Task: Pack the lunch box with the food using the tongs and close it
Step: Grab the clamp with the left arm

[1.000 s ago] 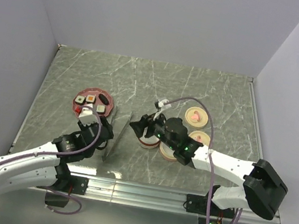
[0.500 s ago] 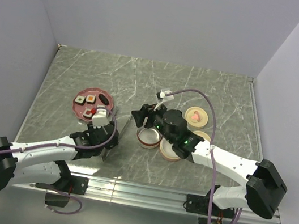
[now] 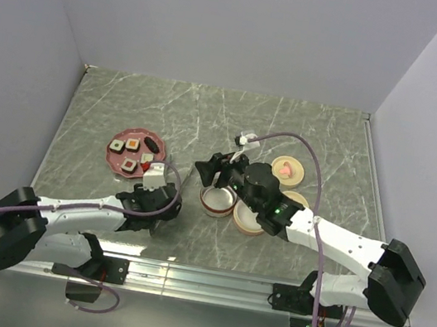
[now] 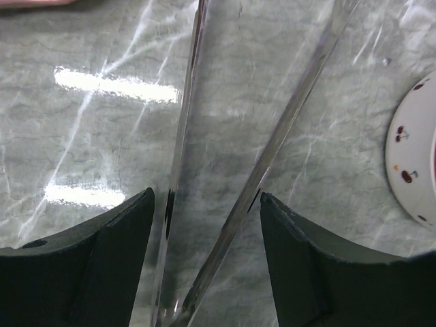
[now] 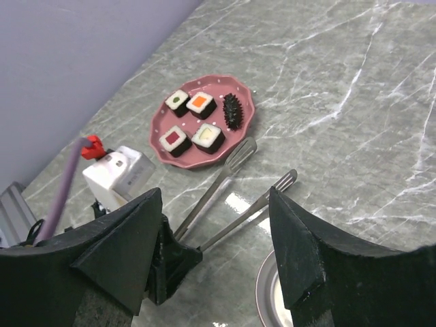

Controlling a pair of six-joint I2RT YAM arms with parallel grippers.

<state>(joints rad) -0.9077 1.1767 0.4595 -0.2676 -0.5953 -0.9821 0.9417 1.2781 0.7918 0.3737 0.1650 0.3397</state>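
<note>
**Top view.** My left gripper (image 3: 164, 198) sits low over the joined end of the tongs (image 3: 185, 179). They lie flat on the table (image 3: 331, 140), between the pink plate (image 3: 141, 133) and the open lunch box tier (image 3: 218, 203). My right gripper (image 3: 207, 170) hovers high above that tier's far edge. All the food (image 3: 132, 146) is on the plate and none is in the box. I judge the step in hand to be taking up the tongs, so packing has not begun.

**Left wrist view.** My left jaws are released and straddle both arms of the tongs without squeezing. One tong arm runs against the inner edge of my right-hand finger (image 4: 320, 272), and the other lies just inside the opposite finger.
- Stay centred so that both tong arms are caught.
- Press only enough to lift, so the tips stay apart for the first block.
- Thin metal on polished stone will probably skid, so I should come straight down before closing.

**Right wrist view.** My right jaws are released wide and hold nothing.
- **Tongs and plate:** One flat tip lies just beside the plate rim, and I cannot tell whether it touches. The other tip points clear. A careless lift could nudge the plate.
- **Box and right arm:** The tier's rim is near the tongs on the other side, and my right arm hangs over the same ground. The two arms need room.
- **Lid:** A lid with a pink heart (image 3: 287, 169) lies beyond, well apart from the tongs.
</note>
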